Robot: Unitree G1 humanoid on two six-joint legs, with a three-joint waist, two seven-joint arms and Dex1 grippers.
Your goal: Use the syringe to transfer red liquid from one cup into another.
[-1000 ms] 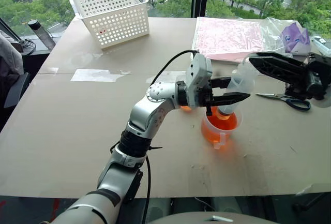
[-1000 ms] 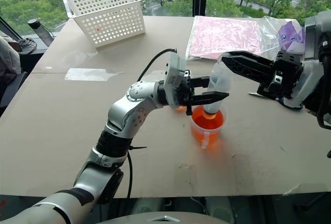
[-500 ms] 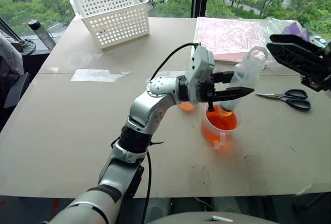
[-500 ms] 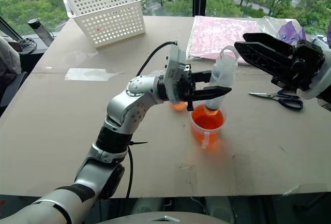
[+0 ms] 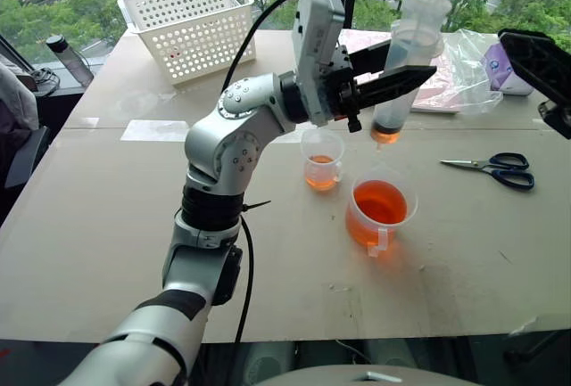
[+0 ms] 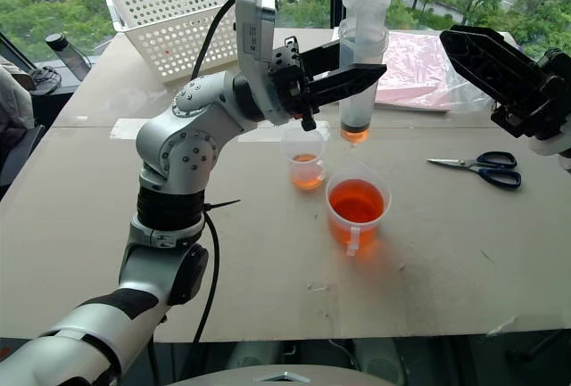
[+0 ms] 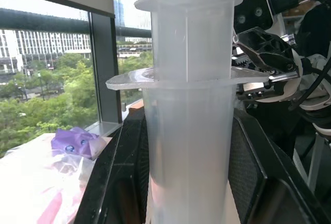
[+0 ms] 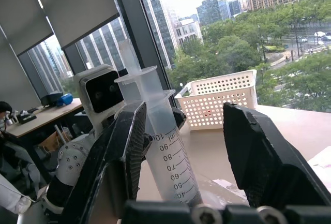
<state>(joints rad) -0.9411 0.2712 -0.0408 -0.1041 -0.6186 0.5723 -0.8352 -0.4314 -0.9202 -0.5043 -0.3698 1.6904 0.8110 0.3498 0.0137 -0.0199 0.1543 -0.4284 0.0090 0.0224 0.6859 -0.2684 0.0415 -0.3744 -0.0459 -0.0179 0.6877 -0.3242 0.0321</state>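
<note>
So the whole setup sits on a big brown table [image 5: 107, 252] by a window. Far left corner has a white perforated basket [image 5: 194, 25], and across from it on the far right there's a flat pink sheet thing [image 6: 419, 69] with a crinkly clear plastic bag [image 5: 473, 65] and something purple [image 5: 501, 67] beside it. A dark bottle [image 5: 70, 58] stands off the table's far left edge. Black-handled scissors [image 5: 500, 168] lie flat on the right side, well apart from the cups, nothing blocking them.

The larger handled cup [image 5: 379, 215] is near the middle, holding a good amount of red liquid [image 5: 381, 203], handle facing the near edge. Just beside it, up and to the left, is the small clear cup [image 5: 322, 160] with a shallow orange layer at the bottom. The two are close, but I can't tell if they touch.

The syringe [image 5: 403, 74] is up in the air, long axis pretty much vertical, orange tip pointing down and plunger ring up top. The tip hangs above the larger of the two cups, touching neither. A bit of orange sits at the barrel's bottom.

The left gripper [image 5: 393, 69] has its black fingers clamped across the barrel from the side. The right gripper [image 5: 540, 69] sits off to the right with fingers spread, gripping nothing.

Only readable writing: the barrel scale in the right wrist view, 90, 80, 70, 60, 50, 40, with "ml" at the top.
</note>
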